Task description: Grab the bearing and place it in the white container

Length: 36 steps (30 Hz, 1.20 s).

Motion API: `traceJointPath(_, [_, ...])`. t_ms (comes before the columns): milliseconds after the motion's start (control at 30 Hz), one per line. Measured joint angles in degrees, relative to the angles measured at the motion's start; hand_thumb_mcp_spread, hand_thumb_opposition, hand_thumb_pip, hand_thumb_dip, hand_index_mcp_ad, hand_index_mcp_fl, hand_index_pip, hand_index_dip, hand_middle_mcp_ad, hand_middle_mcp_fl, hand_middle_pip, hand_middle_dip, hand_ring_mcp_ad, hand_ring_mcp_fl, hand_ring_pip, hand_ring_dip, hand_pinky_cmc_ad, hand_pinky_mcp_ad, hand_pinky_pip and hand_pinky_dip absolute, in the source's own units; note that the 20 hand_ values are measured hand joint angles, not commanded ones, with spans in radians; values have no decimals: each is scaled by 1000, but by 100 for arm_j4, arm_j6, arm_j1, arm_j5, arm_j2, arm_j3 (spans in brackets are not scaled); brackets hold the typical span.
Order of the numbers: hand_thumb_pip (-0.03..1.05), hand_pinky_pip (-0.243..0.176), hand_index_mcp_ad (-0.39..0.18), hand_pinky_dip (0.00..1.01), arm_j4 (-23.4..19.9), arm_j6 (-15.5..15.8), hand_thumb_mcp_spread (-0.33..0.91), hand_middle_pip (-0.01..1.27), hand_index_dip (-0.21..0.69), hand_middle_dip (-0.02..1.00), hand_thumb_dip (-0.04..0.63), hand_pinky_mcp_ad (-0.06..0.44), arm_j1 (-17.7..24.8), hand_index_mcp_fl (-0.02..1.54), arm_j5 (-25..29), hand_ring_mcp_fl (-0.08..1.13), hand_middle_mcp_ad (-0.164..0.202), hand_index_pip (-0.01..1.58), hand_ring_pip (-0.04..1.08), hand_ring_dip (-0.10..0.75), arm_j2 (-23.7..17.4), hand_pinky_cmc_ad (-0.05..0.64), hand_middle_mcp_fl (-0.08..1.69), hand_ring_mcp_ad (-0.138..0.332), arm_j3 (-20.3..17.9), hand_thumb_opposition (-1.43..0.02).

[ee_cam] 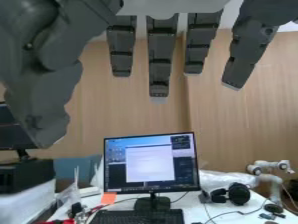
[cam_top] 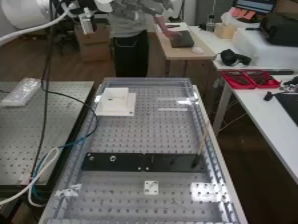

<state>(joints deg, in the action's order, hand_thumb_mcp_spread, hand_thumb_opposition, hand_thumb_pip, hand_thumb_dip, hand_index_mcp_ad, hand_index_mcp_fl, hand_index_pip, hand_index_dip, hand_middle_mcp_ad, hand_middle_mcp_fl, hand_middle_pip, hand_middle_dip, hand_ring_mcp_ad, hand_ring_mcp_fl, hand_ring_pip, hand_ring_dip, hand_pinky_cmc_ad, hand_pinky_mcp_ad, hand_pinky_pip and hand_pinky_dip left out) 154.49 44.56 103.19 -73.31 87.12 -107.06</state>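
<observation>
At the top of the high view, the hand (cam_top: 138,7) is raised beyond the bench's far end, well away from the bearing. In the wrist view the hand (ee_cam: 160,60) has straight, spread fingers and its thumb apart from them, holding nothing. What looks like the bearing, a small light ring (cam_top: 112,158), lies on the left part of the black plate (cam_top: 126,161) across the bench. The white container (cam_top: 126,108), squarish with a raised block-like part, stands near the bench's far left.
A small white plate with holes (cam_top: 151,187) lies nearer than the black plate. Clear rails edge the perforated bench (cam_top: 156,135). Cables hang at its left, beside another perforated table (cam_top: 33,135) with a wrapped packet (cam_top: 22,92). Red trays (cam_top: 237,80) sit on the right desk.
</observation>
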Motion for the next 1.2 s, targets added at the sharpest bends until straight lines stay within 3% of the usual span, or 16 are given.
traceJointPath(233, [593,-44,-147,391,300,-3,194,96,-103,443,173,375,-272,239,-515,35,51,86,87,290,249,435,312,143,298,-757])
traceJointPath(1200, [607,-47,-140,391,9,-150,190,96,-94,412,173,374,-578,155,-846,26,52,87,87,274,125,435,297,141,13,-759])
